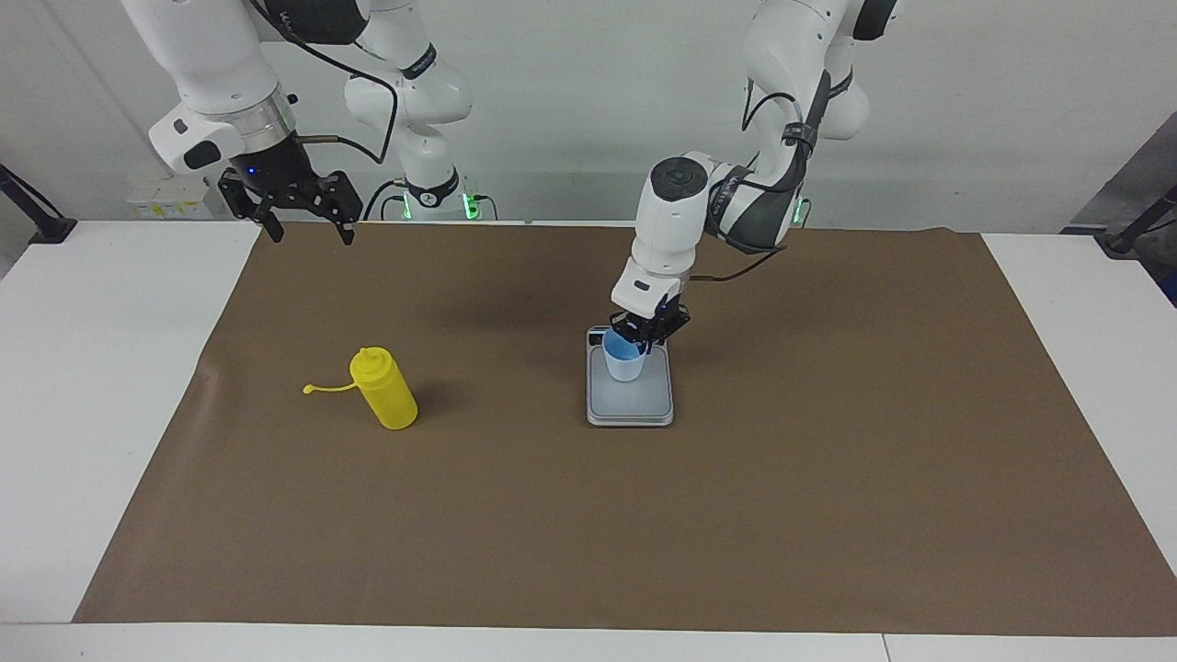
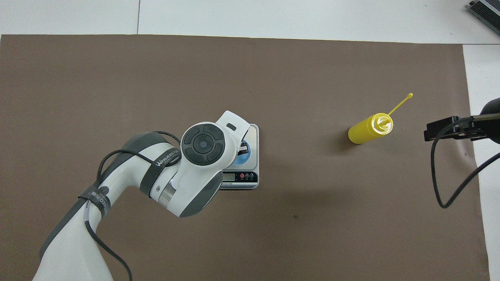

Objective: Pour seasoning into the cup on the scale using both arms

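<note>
The pale blue cup [image 1: 623, 363] [image 2: 247, 157] stands upright on the silver-grey scale [image 1: 634, 405] [image 2: 254, 134], at the end nearer the robots. My left gripper [image 1: 646, 336] points down at the cup's rim on the side toward the left arm; in the overhead view the wrist covers most of it. The yellow seasoning bottle [image 1: 388, 393] [image 2: 367, 131] stands upright toward the right arm's end of the table, its cap strap sticking out sideways. My right gripper [image 1: 308, 221] hangs open and empty, high over the mat's edge at the right arm's end of the table.
A brown mat [image 1: 644, 533] covers most of the white table [image 1: 92, 368]. The scale's display strip [image 2: 238, 177] faces the robots. Two small white arm bases with green lights [image 1: 432, 188] stand at the table's edge by the robots.
</note>
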`<action>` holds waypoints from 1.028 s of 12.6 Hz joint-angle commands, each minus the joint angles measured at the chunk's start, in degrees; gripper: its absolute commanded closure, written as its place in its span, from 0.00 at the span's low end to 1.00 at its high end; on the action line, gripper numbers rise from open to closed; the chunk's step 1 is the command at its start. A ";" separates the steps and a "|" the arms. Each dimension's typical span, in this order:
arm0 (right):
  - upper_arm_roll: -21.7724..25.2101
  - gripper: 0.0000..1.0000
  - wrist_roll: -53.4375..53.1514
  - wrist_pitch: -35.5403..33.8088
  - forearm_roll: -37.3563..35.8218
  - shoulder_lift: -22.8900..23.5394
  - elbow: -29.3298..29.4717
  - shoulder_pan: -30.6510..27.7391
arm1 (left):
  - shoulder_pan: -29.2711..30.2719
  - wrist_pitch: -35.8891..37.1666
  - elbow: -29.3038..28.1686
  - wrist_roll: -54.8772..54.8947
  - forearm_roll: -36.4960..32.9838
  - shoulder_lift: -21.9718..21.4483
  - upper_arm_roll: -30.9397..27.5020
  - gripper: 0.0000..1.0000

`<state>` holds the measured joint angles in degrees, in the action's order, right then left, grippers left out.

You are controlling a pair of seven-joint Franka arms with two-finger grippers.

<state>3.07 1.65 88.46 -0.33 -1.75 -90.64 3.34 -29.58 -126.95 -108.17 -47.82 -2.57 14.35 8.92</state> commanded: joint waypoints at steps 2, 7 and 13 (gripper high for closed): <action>0.10 0.00 12.28 6.09 2.17 -2.99 -5.94 -1.84 | -0.05 -0.67 -0.11 -0.61 -1.47 -0.37 -1.10 0.00; 0.18 0.00 36.97 22.43 14.64 -9.14 -22.18 -8.34 | 7.41 6.09 3.49 5.26 -1.47 -4.58 -1.28 0.00; 0.27 0.00 69.15 30.63 36.42 -9.59 -34.86 -14.41 | 16.47 13.12 5.51 19.23 -0.68 -8.80 -1.19 0.00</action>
<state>3.64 64.30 117.35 31.27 -9.66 -121.23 -9.64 -15.57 -117.00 -102.79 -32.37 -2.91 7.88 7.09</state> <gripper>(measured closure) 0.000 0.000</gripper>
